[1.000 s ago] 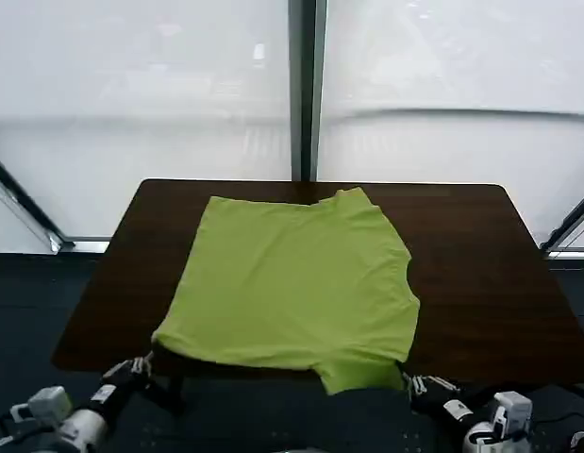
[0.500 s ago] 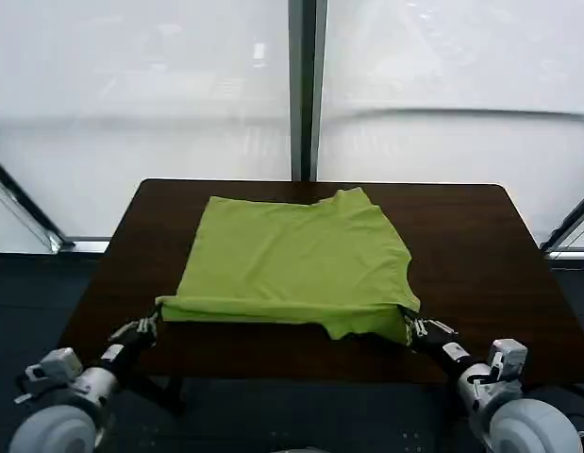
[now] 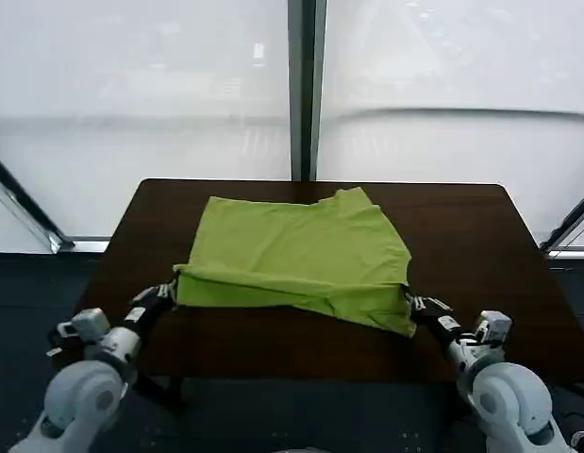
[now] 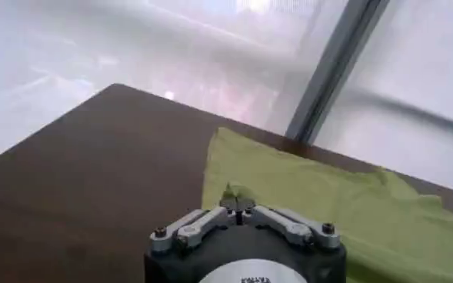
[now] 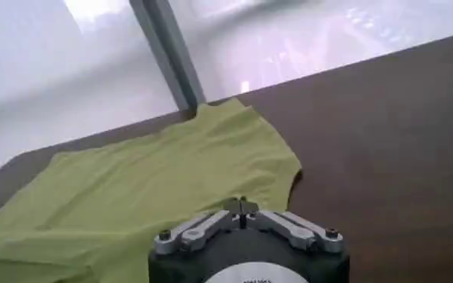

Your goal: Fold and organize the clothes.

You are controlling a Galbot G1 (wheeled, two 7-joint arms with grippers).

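The clothes are one lime-green T-shirt (image 3: 296, 250) spread on the dark brown table (image 3: 461, 236). Its near edge is lifted and doubled back over the rest, forming a fold line across the middle. My left gripper (image 3: 169, 291) is shut on the shirt's near left corner, above the table's left part. My right gripper (image 3: 411, 302) is shut on the near right corner. In the left wrist view the shut left gripper (image 4: 238, 201) pinches a bit of green fabric (image 4: 326, 200). The right wrist view shows the right gripper (image 5: 241, 204) pinching the shirt (image 5: 157, 192) too.
The table's front edge (image 3: 292, 377) lies well below both grippers, with dark floor beyond it. Frosted window panels and a dark vertical post (image 3: 306, 90) stand behind the table. Bare tabletop lies to the right of the shirt.
Both grippers have risen from below the table's front edge and moved away from me, carrying the shirt's near edge up and back over the shirt.
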